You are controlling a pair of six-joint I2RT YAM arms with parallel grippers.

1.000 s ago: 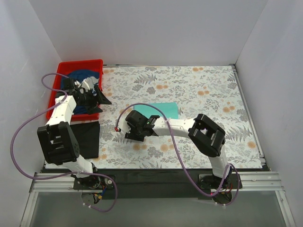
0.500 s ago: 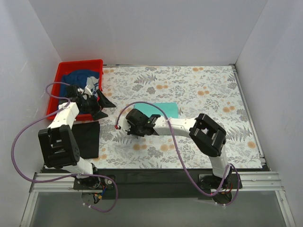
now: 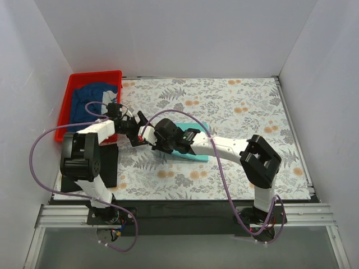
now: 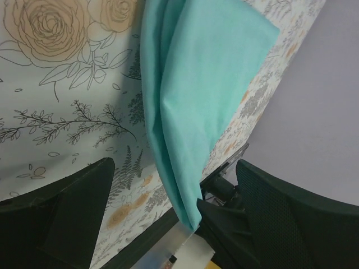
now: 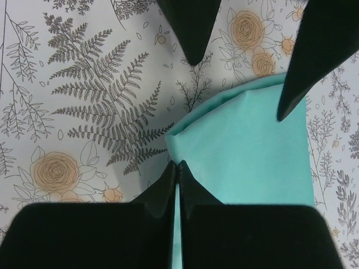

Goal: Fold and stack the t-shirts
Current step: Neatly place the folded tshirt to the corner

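The teal t-shirt [image 3: 196, 154] lies folded on the floral cover near the middle, partly hidden under my right arm. My right gripper [image 3: 151, 140] is shut on its left edge [image 5: 178, 166] and holds that edge raised. My left gripper [image 3: 136, 133] stands open just left of it. Its fingers straddle the hanging teal cloth [image 4: 196, 84] without touching it; both fingertips show in the right wrist view. The navy t-shirt [image 3: 92, 92] lies crumpled in the red bin. The black t-shirt [image 3: 106, 162] lies folded at the front left.
The red bin [image 3: 70, 92] sits at the back left corner, against the left wall. The floral table cover [image 3: 241, 106] is bare across the right half. White walls close in the left, back and right sides.
My left gripper left the bin and swung right to the teal t-shirt's edge. My right gripper shut on that edge, and the shirt shifted slightly toward the front.
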